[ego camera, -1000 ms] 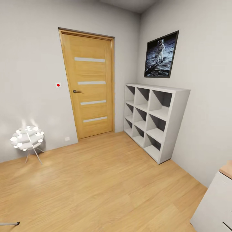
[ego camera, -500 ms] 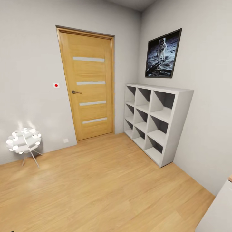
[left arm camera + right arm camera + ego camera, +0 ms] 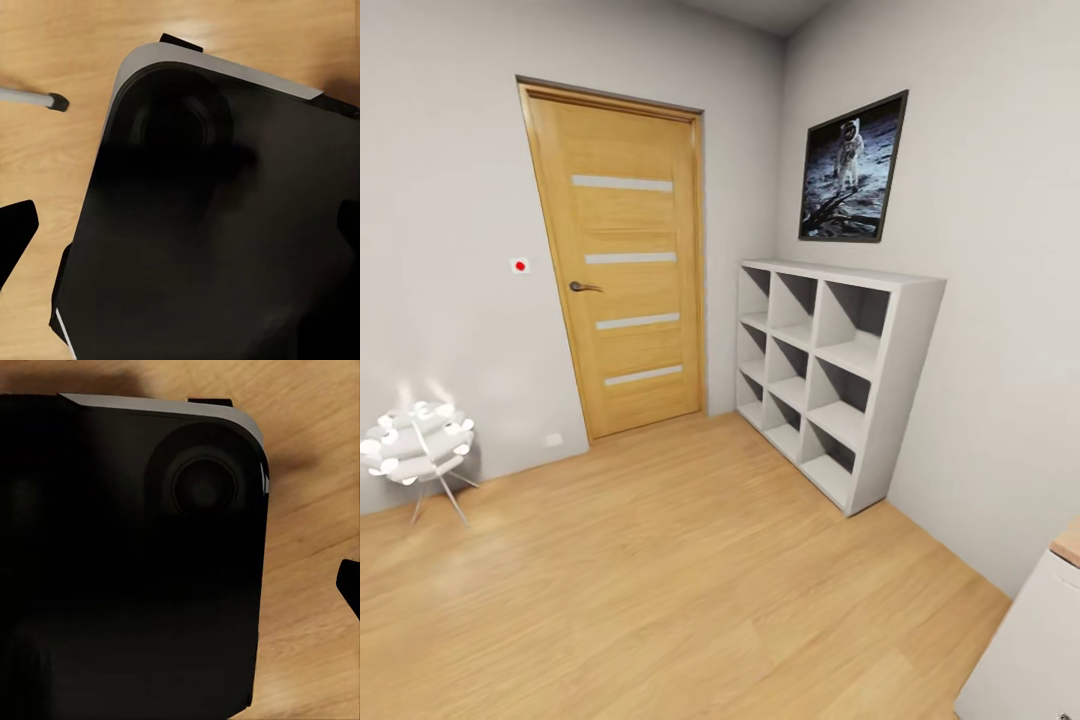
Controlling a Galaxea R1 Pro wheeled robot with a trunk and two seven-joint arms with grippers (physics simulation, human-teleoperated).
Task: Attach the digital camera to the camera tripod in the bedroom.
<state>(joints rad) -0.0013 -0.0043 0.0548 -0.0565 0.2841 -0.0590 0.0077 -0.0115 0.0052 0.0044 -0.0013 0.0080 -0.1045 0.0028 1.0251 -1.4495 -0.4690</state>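
Robot faces a door (image 3: 625,265) and shelf (image 3: 830,375), no camera or tripod ahead; a grey rod's tip (image 3: 34,97), maybe a tripod leg, lies left; grippers' state unreadable.

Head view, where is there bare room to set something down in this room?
The light wood floor lies bare between the white spiky floor lamp, the closed oak door and the white nine-cube shelf unit. The shelf's cubbies and top look empty too. It tightens by the white cabinet at the near right.
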